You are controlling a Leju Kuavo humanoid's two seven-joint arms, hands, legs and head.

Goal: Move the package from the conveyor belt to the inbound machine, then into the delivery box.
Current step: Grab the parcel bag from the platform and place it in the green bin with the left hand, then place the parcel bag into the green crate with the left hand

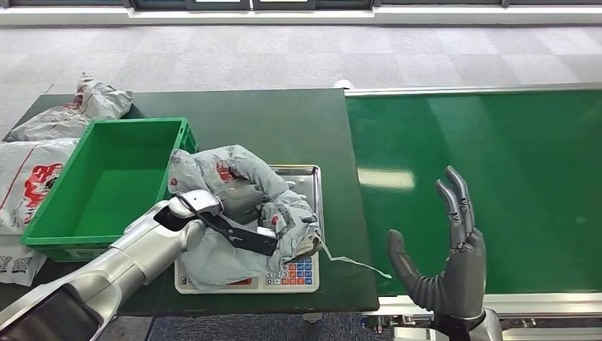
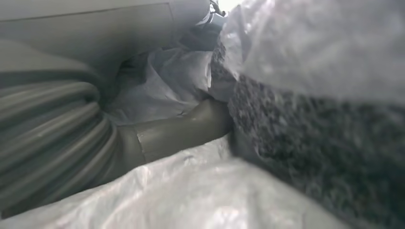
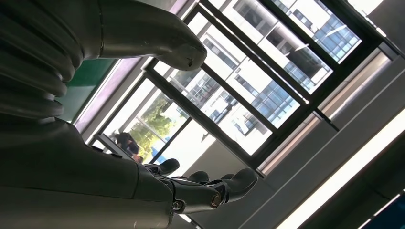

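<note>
A crumpled grey plastic package (image 1: 227, 165) with red print lies on the scale-like inbound machine (image 1: 309, 179), covering most of its metal tray above the keypad. My left hand (image 1: 238, 197) is sunk into the middle of the package and grips its folds. In the left wrist view the thumb (image 2: 181, 129) is pressed between layers of the package (image 2: 200, 191). My right hand (image 1: 447, 256) is raised at the near edge of the green conveyor belt (image 1: 497, 177), fingers spread and upright, holding nothing. The right wrist view shows the same spread fingers (image 3: 215, 186) against windows.
An empty green delivery box (image 1: 106, 177) stands just left of the machine on the dark green table. More grey packages (image 1: 35, 170) lie at the table's left edge and behind the box (image 1: 99, 99). A thin strip (image 1: 348, 261) trails from the package toward the belt.
</note>
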